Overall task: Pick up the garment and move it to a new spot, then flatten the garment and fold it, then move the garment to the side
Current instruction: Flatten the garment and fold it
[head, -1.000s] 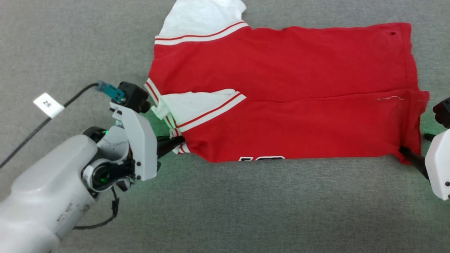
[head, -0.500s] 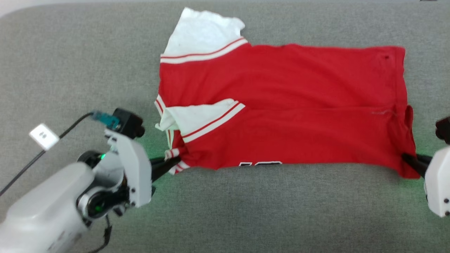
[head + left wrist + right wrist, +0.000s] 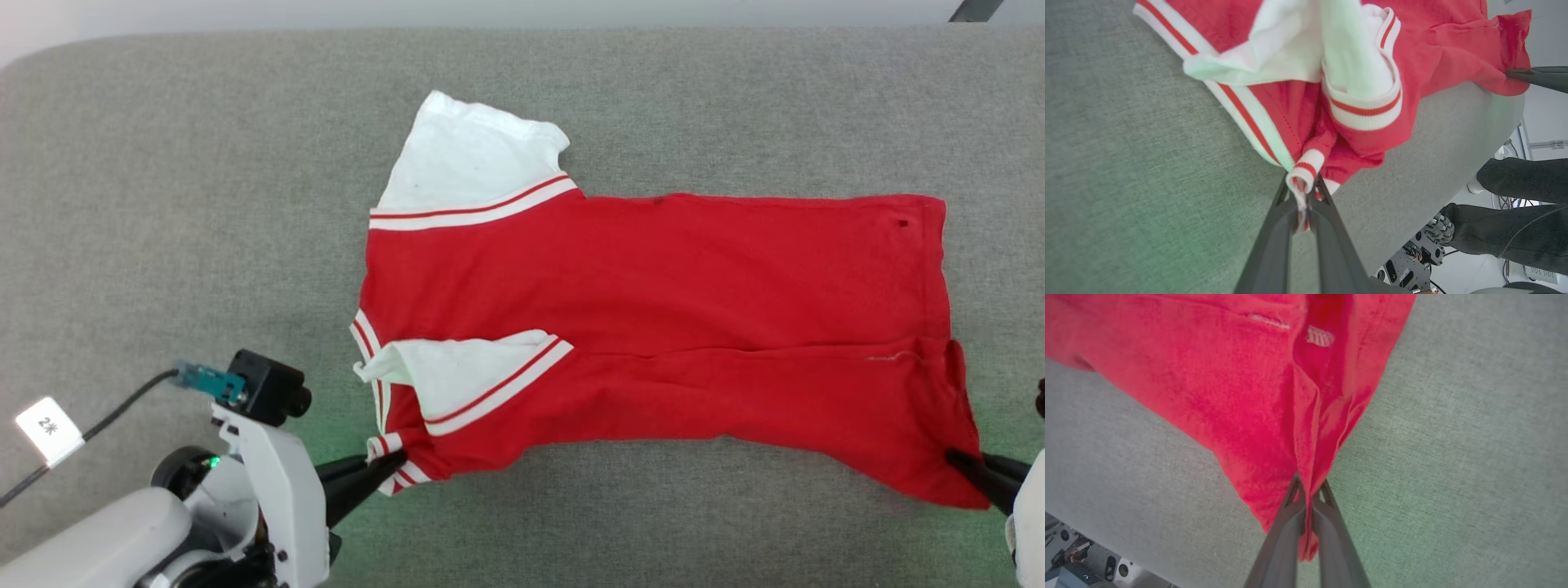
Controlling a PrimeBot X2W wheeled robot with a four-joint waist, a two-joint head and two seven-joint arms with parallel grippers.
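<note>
1 garment point(image 3: 653, 327) | 2 claws pinching it: left claw point(image 3: 397, 462), right claw point(image 3: 952, 458)

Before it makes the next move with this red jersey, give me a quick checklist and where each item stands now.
1. Left gripper fingers shut on the striped-trim corner of the red jersey shirt with white sleeves: ok.
2. Right gripper fingers shut on the red hem corner: ok.
3. Near edge straight between the grips: not ok, it bows inward.
4. Near white sleeve folded onto the body: ok.
5. Far white sleeve folded in: not ok, it lies out on the grey fabric tabletop.
6. Person clear of the arms: cannot tell; dark-trousered legs show past the table edge.
</note>
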